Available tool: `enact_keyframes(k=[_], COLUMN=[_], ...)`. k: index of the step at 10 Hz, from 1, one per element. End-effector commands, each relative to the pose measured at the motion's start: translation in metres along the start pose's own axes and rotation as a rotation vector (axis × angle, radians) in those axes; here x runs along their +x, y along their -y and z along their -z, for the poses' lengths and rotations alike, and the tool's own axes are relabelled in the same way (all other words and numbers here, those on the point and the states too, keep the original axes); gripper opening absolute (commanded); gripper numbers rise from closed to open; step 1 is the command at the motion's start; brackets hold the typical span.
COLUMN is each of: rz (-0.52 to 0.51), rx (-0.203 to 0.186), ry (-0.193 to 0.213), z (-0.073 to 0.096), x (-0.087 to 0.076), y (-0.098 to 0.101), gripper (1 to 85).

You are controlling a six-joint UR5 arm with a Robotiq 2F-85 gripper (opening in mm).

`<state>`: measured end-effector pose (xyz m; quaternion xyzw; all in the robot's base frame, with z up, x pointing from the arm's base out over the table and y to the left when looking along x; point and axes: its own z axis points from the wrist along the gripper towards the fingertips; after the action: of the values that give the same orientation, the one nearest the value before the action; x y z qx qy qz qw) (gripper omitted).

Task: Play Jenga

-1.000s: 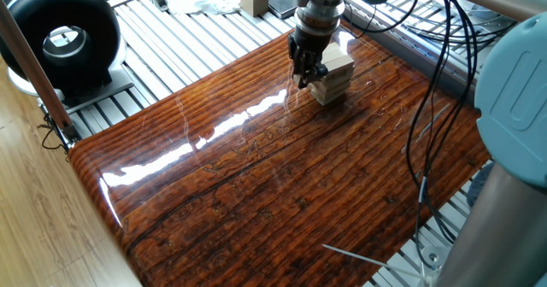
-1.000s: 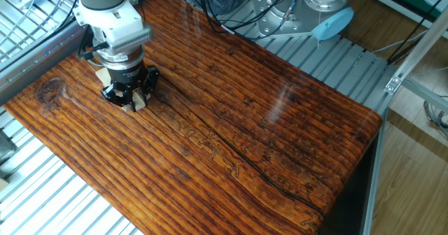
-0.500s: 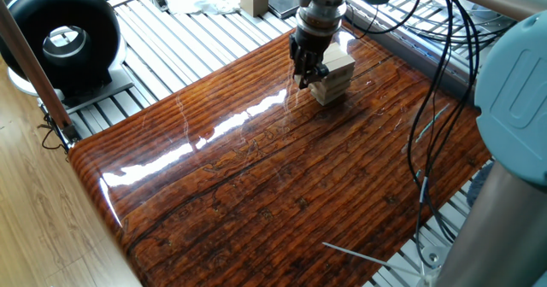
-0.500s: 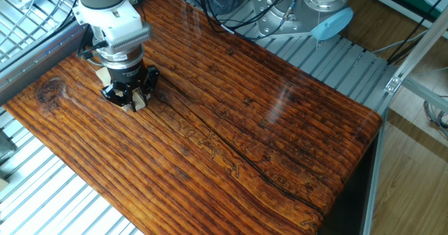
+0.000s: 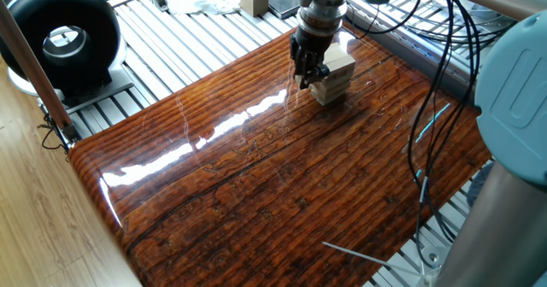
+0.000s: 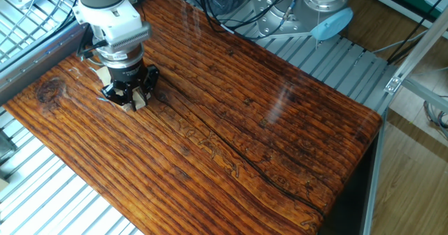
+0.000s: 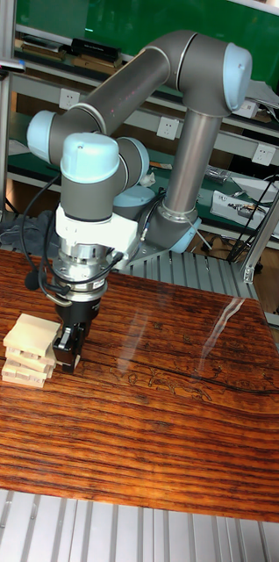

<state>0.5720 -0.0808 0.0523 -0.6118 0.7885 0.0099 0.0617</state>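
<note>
Gripper [image 7: 67, 349] a little above the tabletop, hard against one side of the Jenga tower [image 7: 31, 350]; that side blocked. Tower's far side and top open. Rest of the glossy wooden table [image 5: 282, 193] bare. Loose cables [image 5: 432, 108] hang over one table edge, near the tower.

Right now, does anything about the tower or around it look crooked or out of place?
Yes: the Jenga tower is uneven. In the tall fixed view its top block sits rotated and overhangs the layers beneath, and the lower blocks are staggered rather than flush. The gripper is down against its side. Nothing looks fallen or scattered on the table.
</note>
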Motion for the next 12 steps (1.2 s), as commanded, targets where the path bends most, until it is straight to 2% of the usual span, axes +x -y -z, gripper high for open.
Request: enact_keyframes(k=[1,2,6,12], rz=[0.000,-0.001,-0.002,-0.003], rx=[0.002,0.002,0.000,-0.013], ry=[0.012,0.012,0.013,-0.006], z=[0.0037,0.0038,0.0034,-0.0003], x=[-0.0003,-0.0003,-0.0006,0.0041], y=[0.0008,0.0008,0.0006,-0.0006], gripper=[29.3,32.7,36.0,36.3])
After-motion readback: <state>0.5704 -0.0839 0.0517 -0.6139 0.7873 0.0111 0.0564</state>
